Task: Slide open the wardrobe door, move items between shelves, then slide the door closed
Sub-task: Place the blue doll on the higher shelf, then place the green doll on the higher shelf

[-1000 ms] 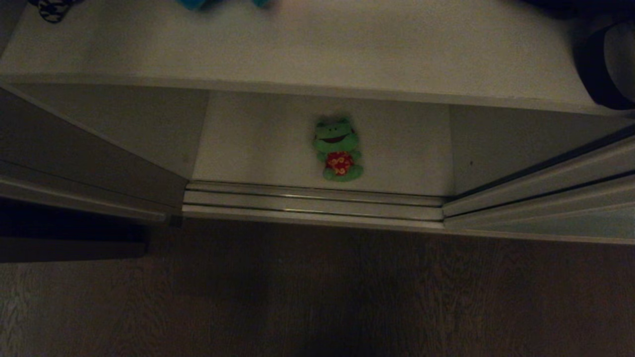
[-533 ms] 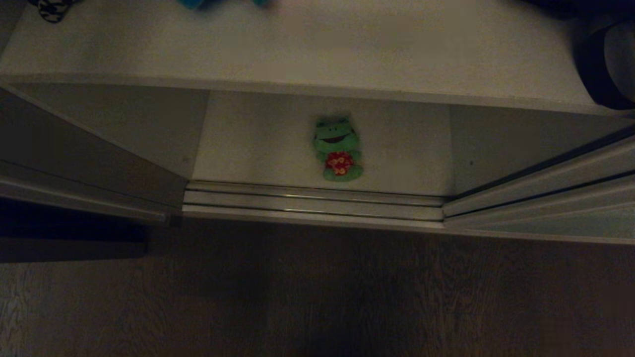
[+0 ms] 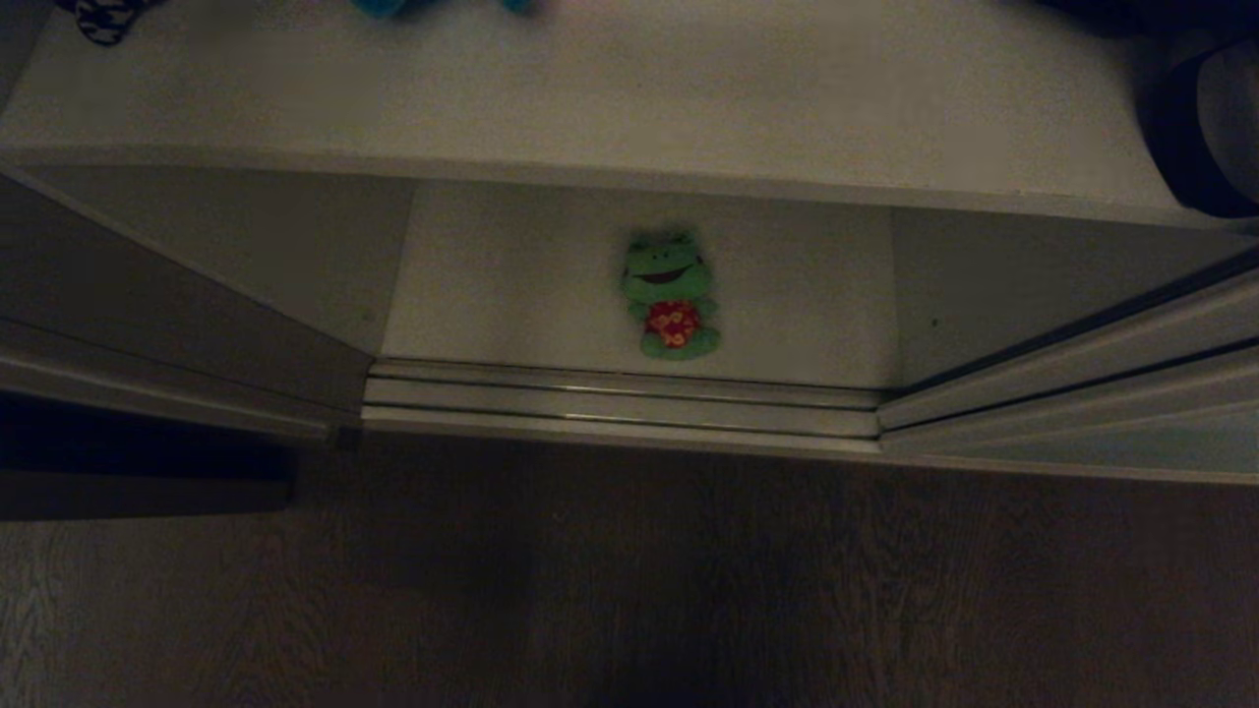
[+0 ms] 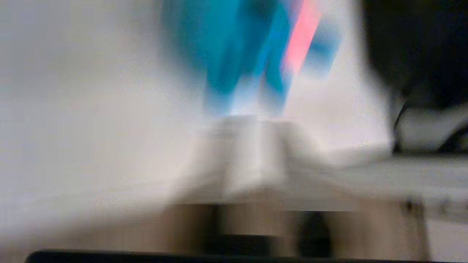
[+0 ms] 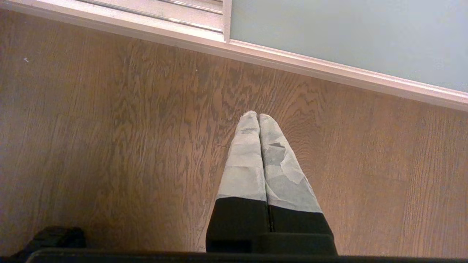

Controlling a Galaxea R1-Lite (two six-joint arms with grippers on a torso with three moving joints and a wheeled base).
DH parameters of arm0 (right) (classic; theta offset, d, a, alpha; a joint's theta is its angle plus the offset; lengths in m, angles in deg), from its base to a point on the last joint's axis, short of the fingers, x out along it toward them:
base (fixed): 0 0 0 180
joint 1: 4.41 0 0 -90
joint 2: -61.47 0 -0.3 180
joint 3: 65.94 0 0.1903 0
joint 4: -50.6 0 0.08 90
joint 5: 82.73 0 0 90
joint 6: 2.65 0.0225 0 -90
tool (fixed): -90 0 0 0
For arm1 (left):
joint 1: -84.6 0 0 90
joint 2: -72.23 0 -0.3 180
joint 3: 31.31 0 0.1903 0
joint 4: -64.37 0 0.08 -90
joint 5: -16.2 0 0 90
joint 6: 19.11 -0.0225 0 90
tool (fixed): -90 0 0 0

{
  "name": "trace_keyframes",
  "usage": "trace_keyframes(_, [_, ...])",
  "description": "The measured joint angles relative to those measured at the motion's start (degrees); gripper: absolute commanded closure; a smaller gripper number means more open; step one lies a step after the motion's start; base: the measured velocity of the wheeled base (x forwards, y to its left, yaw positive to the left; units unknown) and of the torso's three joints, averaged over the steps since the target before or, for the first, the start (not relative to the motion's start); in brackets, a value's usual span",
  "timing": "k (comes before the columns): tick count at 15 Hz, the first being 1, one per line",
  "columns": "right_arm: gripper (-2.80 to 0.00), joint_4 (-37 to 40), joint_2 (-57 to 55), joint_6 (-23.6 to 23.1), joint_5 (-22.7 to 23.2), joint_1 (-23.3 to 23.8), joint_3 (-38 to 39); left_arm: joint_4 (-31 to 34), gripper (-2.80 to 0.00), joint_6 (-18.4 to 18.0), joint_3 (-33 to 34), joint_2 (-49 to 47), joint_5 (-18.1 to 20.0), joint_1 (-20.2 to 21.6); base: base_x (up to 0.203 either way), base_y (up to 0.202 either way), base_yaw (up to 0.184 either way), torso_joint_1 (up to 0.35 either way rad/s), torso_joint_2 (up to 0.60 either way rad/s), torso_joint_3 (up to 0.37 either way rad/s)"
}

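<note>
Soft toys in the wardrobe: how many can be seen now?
2. The bright green plush frog with a red mark lies on the lower white shelf, near its front edge. A teal-blue plush toy sits on the upper white shelf, mostly cut off; others may be hidden.

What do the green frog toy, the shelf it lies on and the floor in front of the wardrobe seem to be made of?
Green frog toy: looks like soft plush fabric, with rounded stuffed limbs and a red patch on the belly.
Shelf: seems a matte white laminated board, flat and even, without grain.
Floor: wood or a wood-look laminate, brown with clear grain lines; which of the two cannot be told.
</note>
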Motion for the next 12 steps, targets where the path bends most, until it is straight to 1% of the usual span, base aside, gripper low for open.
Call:
trace_keyframes(5, [0.00,0.0,0.0,0.0,0.0,0.0,0.0,15.7,0.00,0.3,21.6,15.6,0.0,0.3,0.000,0.000,0.000,0.000,0.00,0.000])
trace_keyframes(7, [0.00,0.0,0.0,0.0,0.0,0.0,0.0,21.5,0.00,0.0,29.4,19.7,0.1,0.3,0.000,0.000,0.000,0.000,0.00,0.000])
trace_keyframes(8, [0.00,0.0,0.0,0.0,0.0,0.0,0.0,23.1,0.00,-0.2,33.6,20.9,0.1,0.4,0.000,0.000,0.000,0.000,0.00,0.000])
trace_keyframes(9, [0.00,0.0,0.0,0.0,0.0,0.0,0.0,22.7,0.00,-0.9,38.1,21.1,0.1,0.4,0.000,0.000,0.000,0.000,0.00,0.000])
trace_keyframes(10, [0.00,0.0,0.0,0.0,0.0,0.0,0.0,20.7,0.00,-2.0,42.0,20.1,0.2,0.3,0.000,0.000,0.000,0.000,0.00,0.000])
trace_keyframes(11, [0.00,0.0,0.0,0.0,0.0,0.0,0.0,17.9,0.00,-3.1,45.2,18.1,0.5,0.3,0.000,0.000,0.000,0.000,0.00,0.000])
trace_keyframes(12, [0.00,0.0,0.0,0.0,0.0,0.0,0.0,13.8,0.00,-4.3,48.1,14.7,0.8,0.3,0.000,0.000,0.000,0.000,0.00,0.000])
